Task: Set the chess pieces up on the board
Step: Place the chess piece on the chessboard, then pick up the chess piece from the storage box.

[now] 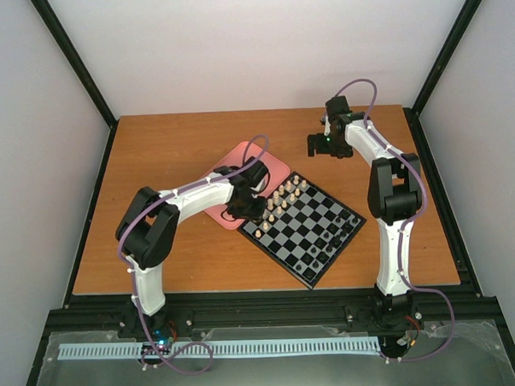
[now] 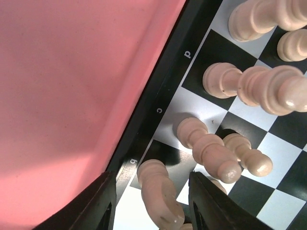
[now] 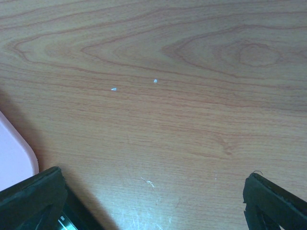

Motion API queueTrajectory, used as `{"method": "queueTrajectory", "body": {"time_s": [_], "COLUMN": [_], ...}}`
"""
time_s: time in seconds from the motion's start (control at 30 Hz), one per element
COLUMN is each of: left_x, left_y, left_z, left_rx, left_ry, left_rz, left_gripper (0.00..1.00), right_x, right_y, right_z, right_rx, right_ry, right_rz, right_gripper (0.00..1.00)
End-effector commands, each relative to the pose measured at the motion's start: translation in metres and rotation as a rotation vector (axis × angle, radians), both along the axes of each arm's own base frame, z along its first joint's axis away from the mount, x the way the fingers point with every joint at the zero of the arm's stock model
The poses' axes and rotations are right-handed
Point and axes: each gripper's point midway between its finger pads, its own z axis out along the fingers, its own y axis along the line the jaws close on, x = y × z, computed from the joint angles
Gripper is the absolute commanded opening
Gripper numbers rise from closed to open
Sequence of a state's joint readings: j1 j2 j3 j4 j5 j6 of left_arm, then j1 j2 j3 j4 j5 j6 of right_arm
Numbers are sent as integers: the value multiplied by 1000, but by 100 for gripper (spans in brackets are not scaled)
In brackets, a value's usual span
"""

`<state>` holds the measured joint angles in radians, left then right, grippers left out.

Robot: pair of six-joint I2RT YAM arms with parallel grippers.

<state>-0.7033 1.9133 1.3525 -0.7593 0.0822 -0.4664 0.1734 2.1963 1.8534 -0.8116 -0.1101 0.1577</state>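
The board (image 1: 308, 225) lies turned like a diamond at mid-table. Cream chess pieces (image 1: 279, 201) stand in two rows along its upper-left side, and small black pieces (image 1: 328, 245) along its lower-right side. My left gripper (image 1: 245, 206) hangs over the board's left edge. In the left wrist view it (image 2: 153, 206) is open, its fingers (image 2: 98, 206) either side of a cream piece (image 2: 158, 191) by the "b" mark, with gaps on both sides. Other cream pieces (image 2: 211, 151) stand close by. My right gripper (image 1: 324, 146) is open and empty over bare wood (image 3: 153, 211).
A pink rounded tray (image 1: 239, 164) lies against the board's upper-left edge and fills the left of the left wrist view (image 2: 72, 86). Its corner (image 3: 14, 153) and a dark corner of the board (image 3: 79, 215) show in the right wrist view. Black frame rails run round the table.
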Motion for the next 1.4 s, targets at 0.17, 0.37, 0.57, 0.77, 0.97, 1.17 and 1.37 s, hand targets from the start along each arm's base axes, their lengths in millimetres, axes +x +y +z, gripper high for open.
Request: {"method": "queueTrajectory", "body": {"time_s": [0.17, 0.37, 0.57, 0.77, 0.97, 1.17, 1.37], "left_x": [7, 23, 70, 103, 114, 119, 126], "left_y": [-3, 22, 101, 169, 194, 203, 204], "left_z": [49, 86, 79, 56, 29, 9, 6], "left_rx": [-40, 36, 136, 204, 221, 231, 223], "left_ry": [-103, -229, -241, -206, -157, -119, -113], "left_rz": [-14, 7, 190, 342, 397, 414, 421], "left_gripper": [47, 55, 61, 67, 67, 61, 54], "right_x": [4, 4, 4, 4, 4, 4, 6], "right_y": [-2, -1, 1, 2, 2, 0, 1], "right_z": [19, 18, 17, 15, 14, 12, 9], "right_rx": [5, 14, 20, 25, 23, 18, 19], "right_ry": [-47, -46, -42, -37, -33, -28, -23], "right_rz": [1, 0, 4, 9, 10, 8, 9], "right_gripper": [100, 100, 100, 100, 100, 100, 100]}}
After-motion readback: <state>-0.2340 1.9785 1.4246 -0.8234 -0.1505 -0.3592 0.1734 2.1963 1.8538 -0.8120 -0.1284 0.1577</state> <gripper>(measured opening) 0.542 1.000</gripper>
